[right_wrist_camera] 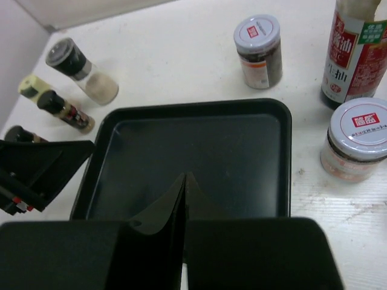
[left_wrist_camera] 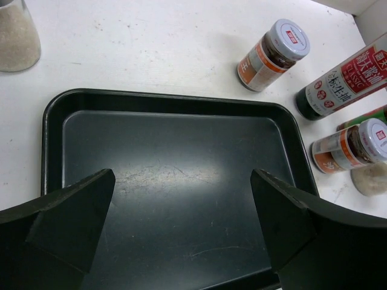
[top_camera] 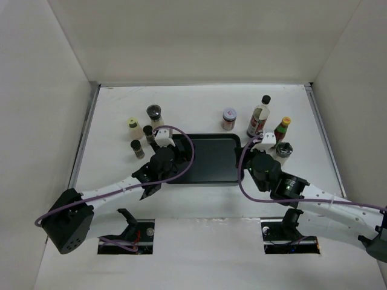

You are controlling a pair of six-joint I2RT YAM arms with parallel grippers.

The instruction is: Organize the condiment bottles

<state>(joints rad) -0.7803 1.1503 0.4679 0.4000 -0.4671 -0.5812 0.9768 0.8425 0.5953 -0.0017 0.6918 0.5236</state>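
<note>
The condiment bottles stand on either side of the black tray. On its left are a yellow-lidded jar, a dark-capped grinder and two small dark jars. On its right are a silver-lidded jar, the tall clear black-capped bottle, the red yellow-capped sauce bottle and another silver-lidded jar. My left gripper is open and empty over the tray's left part. My right gripper is shut and empty over the tray's right edge.
The tray holds nothing. White walls enclose the table on the left, back and right. In the right wrist view the left gripper's finger shows at the tray's left edge. Jars stand close beside the tray's right rim.
</note>
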